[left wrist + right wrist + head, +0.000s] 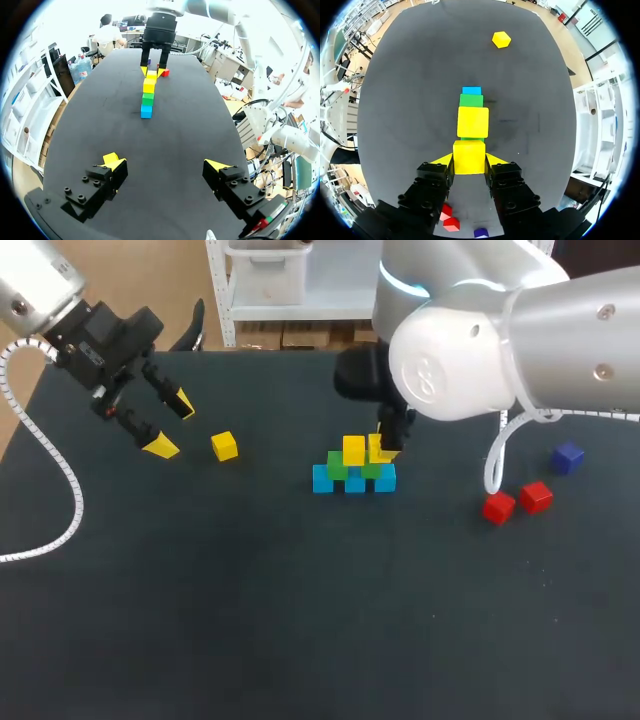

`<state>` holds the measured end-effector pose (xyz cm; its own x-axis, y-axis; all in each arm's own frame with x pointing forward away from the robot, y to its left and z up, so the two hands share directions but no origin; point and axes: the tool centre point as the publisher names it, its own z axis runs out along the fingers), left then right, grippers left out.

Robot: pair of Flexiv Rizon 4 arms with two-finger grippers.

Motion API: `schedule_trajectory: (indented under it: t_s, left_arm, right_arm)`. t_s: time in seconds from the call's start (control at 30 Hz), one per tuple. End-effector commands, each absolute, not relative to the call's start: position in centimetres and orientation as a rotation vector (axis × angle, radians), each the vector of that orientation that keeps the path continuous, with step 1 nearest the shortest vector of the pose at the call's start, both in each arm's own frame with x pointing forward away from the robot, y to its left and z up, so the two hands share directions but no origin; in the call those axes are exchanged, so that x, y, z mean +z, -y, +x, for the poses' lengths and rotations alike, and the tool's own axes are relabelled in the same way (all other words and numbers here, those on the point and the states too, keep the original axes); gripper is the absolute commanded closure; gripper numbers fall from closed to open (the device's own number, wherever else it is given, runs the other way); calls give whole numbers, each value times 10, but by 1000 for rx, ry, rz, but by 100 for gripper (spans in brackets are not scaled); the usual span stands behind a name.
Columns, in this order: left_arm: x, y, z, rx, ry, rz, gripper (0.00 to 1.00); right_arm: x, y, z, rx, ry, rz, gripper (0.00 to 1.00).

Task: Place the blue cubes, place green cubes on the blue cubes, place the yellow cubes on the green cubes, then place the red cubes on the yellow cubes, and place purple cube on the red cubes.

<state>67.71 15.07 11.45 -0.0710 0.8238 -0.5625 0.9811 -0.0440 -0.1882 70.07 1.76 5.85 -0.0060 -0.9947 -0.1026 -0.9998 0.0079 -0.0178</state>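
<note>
Black table point(250, 590) fills the head view, and the pile stands just right of the centre of the frame. Three blue cubes point(354, 483) sit in a slightly spaced row, with two green cubes point(338, 465) on top of them and a placed yellow cube point(353, 450) across both green ones. My right gripper point(384, 445) comes in from the upper right and stands over the pile. Its fingers are clenched on a second yellow cube point(378, 450) from two sides. That cube is right beside the placed one and above the right green cube; whether it rests on the green I cannot tell. In the right wrist view the second yellow cube point(469, 156) fills the gap between my yellow tips, with the pile lined up ahead of it.

My left gripper point(170, 425) is in the upper left of the head view. Its fingers are spread wide with nothing between them. A loose yellow cube point(224, 446) lies on the table just to its right. At the right of the frame two red cubes point(517, 502) lie close together, and a purple cube point(567, 457) lies near them, a little higher in the frame
</note>
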Motion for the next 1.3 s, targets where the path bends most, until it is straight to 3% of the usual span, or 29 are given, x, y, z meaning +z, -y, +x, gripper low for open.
schedule_trajectory:
  t_s: [0.03,1.3]
  left_arm:
    - [114,-151,678,-805,-1951,1927,0]
    - [114,-151,678,-805,-1951,1927,0]
  right_arm:
    - [58,-19,702,96,-2168,-2159,100]
    - [55,-21,706,106,-2174,-2175,100]
